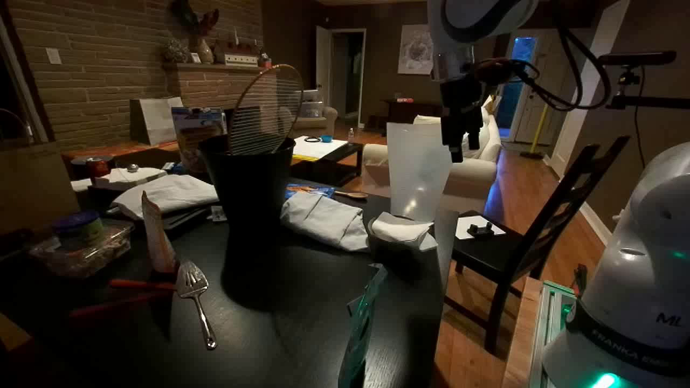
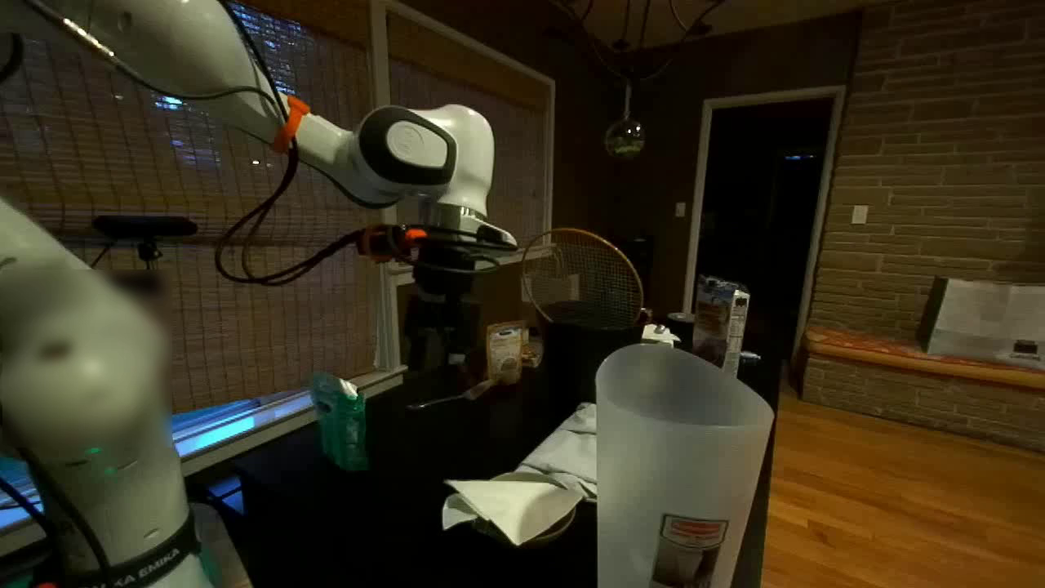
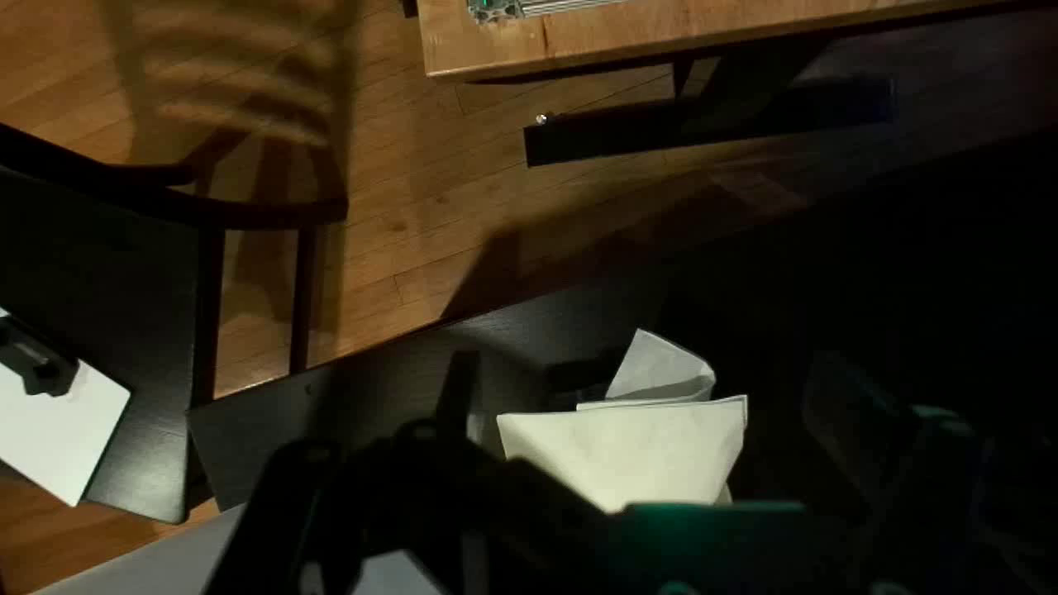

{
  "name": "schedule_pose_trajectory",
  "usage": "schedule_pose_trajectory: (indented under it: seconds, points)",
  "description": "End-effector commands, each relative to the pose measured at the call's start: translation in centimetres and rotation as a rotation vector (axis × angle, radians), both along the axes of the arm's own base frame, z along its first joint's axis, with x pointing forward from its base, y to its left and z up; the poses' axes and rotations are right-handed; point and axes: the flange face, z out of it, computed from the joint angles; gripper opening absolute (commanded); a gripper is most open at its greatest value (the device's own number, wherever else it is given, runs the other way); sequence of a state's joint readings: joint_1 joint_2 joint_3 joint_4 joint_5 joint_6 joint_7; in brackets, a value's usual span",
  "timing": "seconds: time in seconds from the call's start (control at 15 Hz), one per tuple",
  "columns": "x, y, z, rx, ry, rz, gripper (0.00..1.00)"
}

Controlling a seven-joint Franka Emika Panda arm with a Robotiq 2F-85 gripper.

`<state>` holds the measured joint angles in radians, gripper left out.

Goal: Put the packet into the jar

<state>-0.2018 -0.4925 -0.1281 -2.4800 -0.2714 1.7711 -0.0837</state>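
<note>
The packet, a teal-green pouch, stands upright on the black table in both exterior views: packet [image 1: 362, 334], packet [image 2: 339, 420]. A translucent whitish jar [image 2: 684, 465] with a wide mouth rises at the table's corner, and the same jar [image 1: 415, 167] shows beyond the napkin. High above the table hangs my gripper [image 1: 466, 150], pointing down, apart from both packet and jar. Its fingers are spread with nothing between them that I can make out. In the wrist view the dark gripper [image 3: 640, 384] frames a white napkin below; the packet does not show there.
A napkin [image 1: 400, 229] sits in a dark bowl, with a folded white cloth [image 1: 326, 221] beside it. The black bin [image 1: 250, 183] holds a racket [image 1: 267, 108]. A metal server [image 1: 194, 285] and a standing pouch [image 2: 504, 353] lie farther off. A chair [image 1: 506, 253] stands against the table.
</note>
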Motion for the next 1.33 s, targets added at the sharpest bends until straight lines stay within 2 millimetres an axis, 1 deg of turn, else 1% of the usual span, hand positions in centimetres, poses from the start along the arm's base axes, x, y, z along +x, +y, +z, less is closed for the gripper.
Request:
schedule_pose_trajectory:
  seconds: [0.0, 0.4, 0.47, 0.53, 0.6, 0.67, 0.93, 1.0, 1.07, 1.13, 1.2, 1.27]
  points:
    - [0.0, 0.0, 0.1, 0.000, 0.001, 0.000, 1.00]
    - [0.0, 0.0, 0.1, 0.000, 0.001, 0.000, 1.00]
    - [0.0, 1.3, 0.0, 0.006, 0.006, -0.042, 1.00]
    - [0.0, 2.2, -0.1, 0.001, 0.009, -0.079, 1.00]
    - [-0.1, 4.3, -0.5, -0.017, 0.013, -0.149, 1.00]
    - [-0.1, 5.6, -0.6, -0.027, 0.019, -0.203, 1.00]
    - [-0.9, 13.2, -2.2, -0.067, 0.028, -0.429, 1.00]
    - [-1.5, 15.4, -2.7, -0.097, 0.045, -0.442, 1.00]
    - [0.1, 12.7, -2.4, -0.073, 0.038, -0.375, 1.00]
    - [-0.3, 14.5, -2.8, -0.097, 0.046, -0.393, 1.00]
    - [-0.6, 15.5, -3.0, -0.113, 0.046, -0.400, 1.00]
    - [-0.7, 15.8, -3.1, -0.120, 0.045, -0.405, 1.00]
